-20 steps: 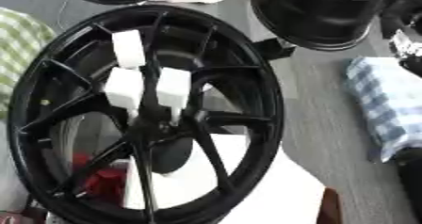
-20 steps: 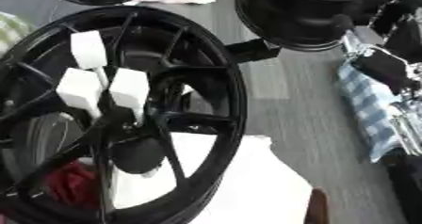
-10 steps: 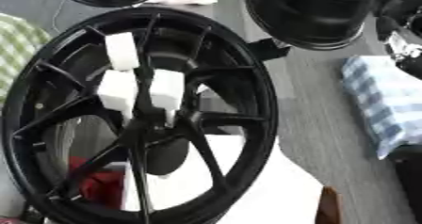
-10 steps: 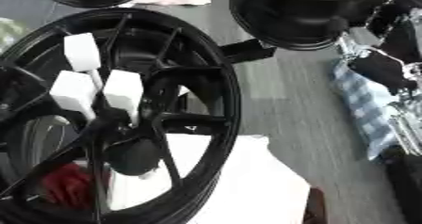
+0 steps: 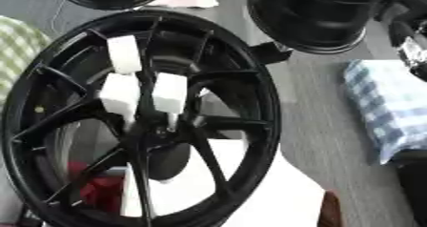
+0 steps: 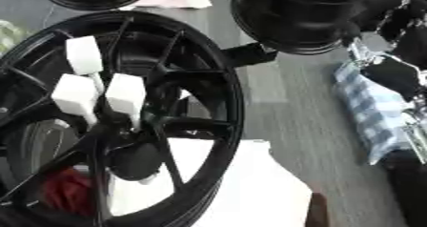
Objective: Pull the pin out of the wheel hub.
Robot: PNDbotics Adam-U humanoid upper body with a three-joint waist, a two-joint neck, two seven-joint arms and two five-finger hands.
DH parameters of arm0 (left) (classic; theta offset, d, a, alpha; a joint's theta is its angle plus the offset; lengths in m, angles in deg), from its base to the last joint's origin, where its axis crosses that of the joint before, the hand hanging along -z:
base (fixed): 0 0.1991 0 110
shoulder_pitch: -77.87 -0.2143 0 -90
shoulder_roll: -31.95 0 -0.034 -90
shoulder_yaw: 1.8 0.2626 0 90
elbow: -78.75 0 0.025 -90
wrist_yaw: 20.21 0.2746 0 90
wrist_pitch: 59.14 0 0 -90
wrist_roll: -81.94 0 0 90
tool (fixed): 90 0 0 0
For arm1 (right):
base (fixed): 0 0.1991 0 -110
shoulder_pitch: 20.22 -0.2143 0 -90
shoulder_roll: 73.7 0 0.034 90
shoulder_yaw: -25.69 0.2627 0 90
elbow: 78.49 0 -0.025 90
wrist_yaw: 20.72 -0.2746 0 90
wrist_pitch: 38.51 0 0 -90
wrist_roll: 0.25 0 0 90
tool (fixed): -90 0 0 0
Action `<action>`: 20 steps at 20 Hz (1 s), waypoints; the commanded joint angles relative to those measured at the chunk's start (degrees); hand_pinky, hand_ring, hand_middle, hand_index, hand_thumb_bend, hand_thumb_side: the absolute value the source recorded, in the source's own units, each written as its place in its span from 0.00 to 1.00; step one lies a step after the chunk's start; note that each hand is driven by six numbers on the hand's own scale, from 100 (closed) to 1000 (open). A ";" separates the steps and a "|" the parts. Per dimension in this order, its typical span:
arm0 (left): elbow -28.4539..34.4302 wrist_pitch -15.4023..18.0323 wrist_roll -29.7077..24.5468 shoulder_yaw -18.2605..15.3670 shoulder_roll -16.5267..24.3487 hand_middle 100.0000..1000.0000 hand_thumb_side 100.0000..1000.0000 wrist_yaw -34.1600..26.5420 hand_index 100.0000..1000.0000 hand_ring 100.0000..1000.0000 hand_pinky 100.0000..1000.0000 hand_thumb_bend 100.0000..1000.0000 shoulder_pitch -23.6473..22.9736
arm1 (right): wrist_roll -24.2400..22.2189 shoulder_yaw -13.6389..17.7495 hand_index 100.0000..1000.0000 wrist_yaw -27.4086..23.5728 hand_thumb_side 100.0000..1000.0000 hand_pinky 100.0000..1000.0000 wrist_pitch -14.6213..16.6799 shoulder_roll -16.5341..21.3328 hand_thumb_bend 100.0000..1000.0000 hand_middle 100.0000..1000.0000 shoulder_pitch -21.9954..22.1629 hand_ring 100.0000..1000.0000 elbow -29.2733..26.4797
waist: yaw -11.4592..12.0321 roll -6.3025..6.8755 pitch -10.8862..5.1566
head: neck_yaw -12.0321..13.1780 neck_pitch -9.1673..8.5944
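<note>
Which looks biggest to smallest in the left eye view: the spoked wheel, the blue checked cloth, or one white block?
1. The spoked wheel, by far the largest; it is also nearest the camera, which adds to its size.
2. The blue checked cloth.
3. A white block; all three blocks look about alike.

Black spoked wheel hub (image 5: 142,121) filling the left, three white blocks (image 5: 169,92) on its spokes, second black rim (image 5: 321,14) behind, blue checked cloth (image 5: 388,107) right
</note>
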 commanded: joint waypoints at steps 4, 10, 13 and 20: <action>0.48 -2.81 -4.22 1.98 -1.32 0.66 0.65 -1.64 0.80 0.74 0.85 0.00 4.33 | -0.35 0.35 0.65 -0.41 0.08 0.59 -0.01 2.13 0.28 0.48 -0.39 0.60 -1.00 | -0.02 0.36 -1.24 | 0.04 -0.89; -0.75 -4.74 -6.96 4.35 -5.28 0.66 0.65 -2.62 0.80 0.74 0.86 0.00 10.50 | -0.73 -0.06 0.65 -0.62 0.09 0.58 -0.26 2.20 0.28 0.48 -0.73 0.60 -1.00 | -0.59 0.79 -0.96 | 0.42 -1.05; -2.68 -5.23 -7.73 4.57 -7.16 0.65 0.64 -4.51 0.80 0.73 0.86 0.00 13.92 | -0.71 -0.05 0.65 -0.66 0.08 0.58 -0.21 2.26 0.28 0.48 -0.89 0.60 -1.00 | -0.69 1.03 -0.90 | 0.41 -1.24; -8.72 -8.04 -9.06 5.35 -12.09 0.63 0.69 -8.56 0.80 0.71 0.89 0.00 19.46 | -0.84 -0.20 0.65 -0.98 0.08 0.58 -0.13 2.32 0.28 0.48 -1.91 0.60 -1.00 | -1.81 1.75 -0.58 | 1.38 -1.79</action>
